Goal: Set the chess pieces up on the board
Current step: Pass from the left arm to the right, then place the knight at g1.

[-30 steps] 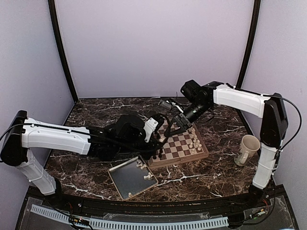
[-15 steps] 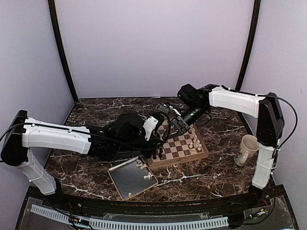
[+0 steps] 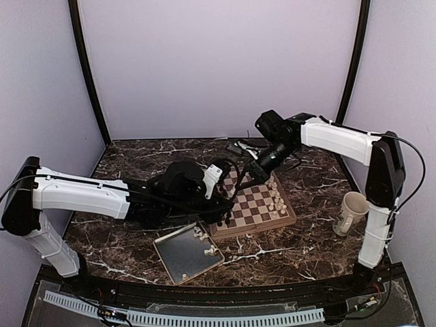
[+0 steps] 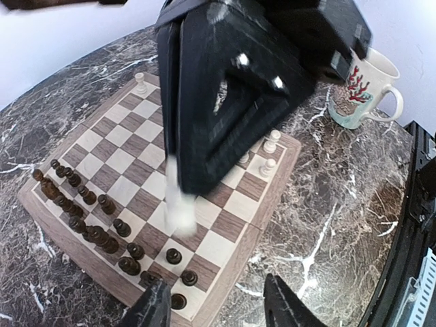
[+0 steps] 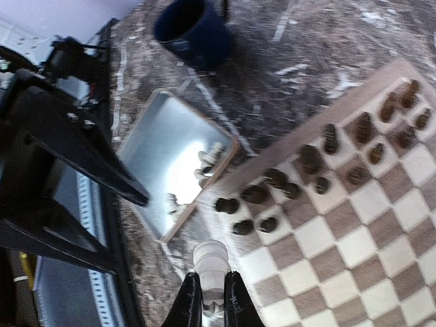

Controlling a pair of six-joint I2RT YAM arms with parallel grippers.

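Observation:
My right gripper (image 5: 212,281) is shut on a cream-white chess piece (image 5: 210,259), held above the board (image 5: 340,266) near its dark-piece corner. In the left wrist view the right gripper (image 4: 187,178) hangs in front with that blurred white piece (image 4: 178,208) under it. My left gripper (image 4: 218,310) is open and empty just below it, over the board's edge (image 4: 271,201). From above, both grippers meet at the board's (image 3: 255,208) near left corner. Several white pieces (image 3: 276,202) stand on its right side, dark pieces (image 4: 82,204) along the left.
A grey metal tray (image 3: 178,257) with a few white pieces (image 3: 211,251) lies left of the board. A white mug (image 3: 352,211) stands at the right. A dark blue mug (image 5: 193,27) sits beyond the tray in the right wrist view.
The right gripper has shut on the white piece and the left gripper has opened and let it go. The right arm shifted slightly.

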